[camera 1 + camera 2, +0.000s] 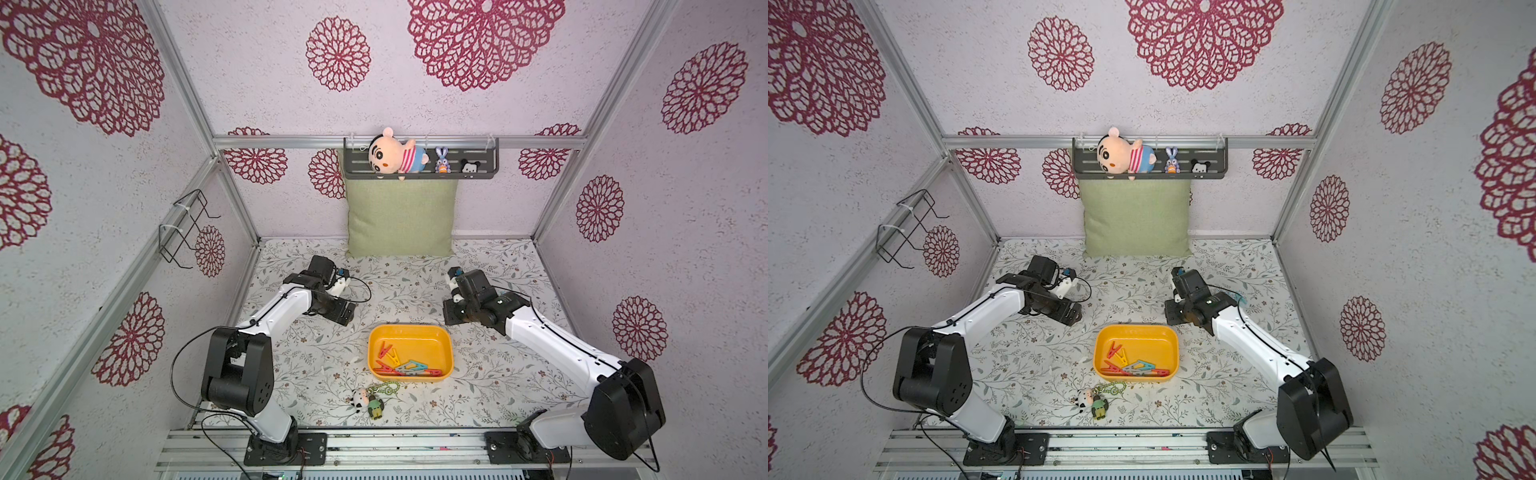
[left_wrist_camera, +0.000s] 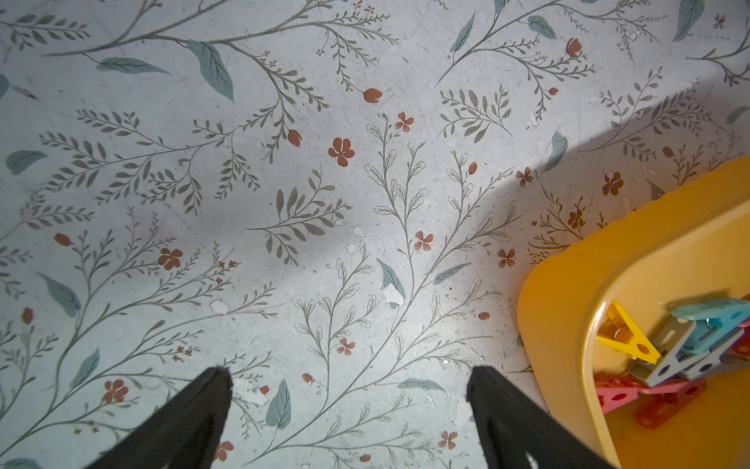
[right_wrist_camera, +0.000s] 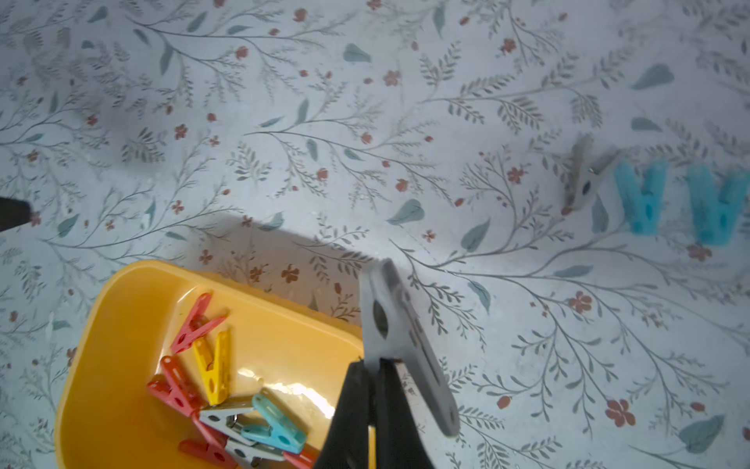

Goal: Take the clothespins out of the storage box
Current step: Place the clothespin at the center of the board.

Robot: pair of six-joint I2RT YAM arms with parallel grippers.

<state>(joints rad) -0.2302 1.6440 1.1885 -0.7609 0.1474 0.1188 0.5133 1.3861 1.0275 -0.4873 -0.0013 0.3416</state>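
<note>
The right gripper [image 3: 375,363] is clamped on a grey clothespin [image 3: 399,341] at the rim of the storage box [image 3: 121,308]. The pin's long axis runs straight out from the fingertips, away from the box. Three loose clothespins [image 3: 645,199], one grey and two blue, lie on the table [image 3: 284,122] well apart from the box on that same side, so this arm is the nearer one for placement. The left gripper [image 2: 349,371] hangs wide open and empty beside the box on its other side. The boxed clothespins [image 3: 215,390], in red, yellow, teal and grey, lie heaped against one wall.
</note>
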